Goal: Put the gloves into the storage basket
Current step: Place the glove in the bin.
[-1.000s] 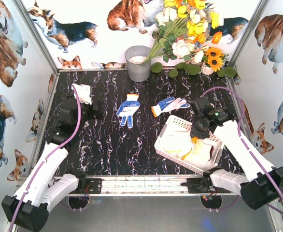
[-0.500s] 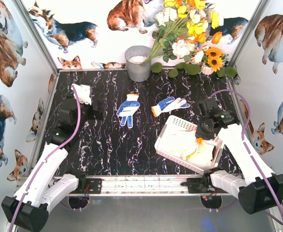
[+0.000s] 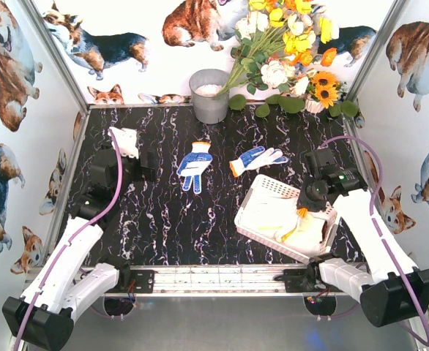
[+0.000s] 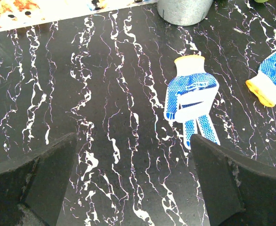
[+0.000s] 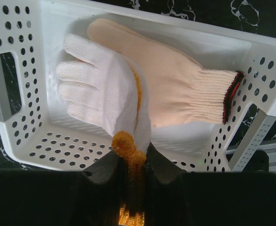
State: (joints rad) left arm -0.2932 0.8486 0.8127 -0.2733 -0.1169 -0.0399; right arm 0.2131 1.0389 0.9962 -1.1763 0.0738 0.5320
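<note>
You have a round grey metal bucket (image 3: pixel 209 95) standing upright at the far edge of the black tabletop with white marble veins (image 3: pixel 156 219), and something white shows inside its rim. Just right of the bucket you see a bunch of yellow, white and orange flowers with green leaves (image 3: pixel 284 44). Its stems lean toward the bucket. Behind the bucket rises the white wall printed with corgi dogs (image 3: pixel 163 66). Well in front of the bucket, along the table's near edge, runs a silver metal rail (image 3: pixel 214 278).

White glove (image 5: pixel 102 94), yellow cuff (image 5: pixel 124 143), white perforated basket (image 5: pixel 27 70).
</note>
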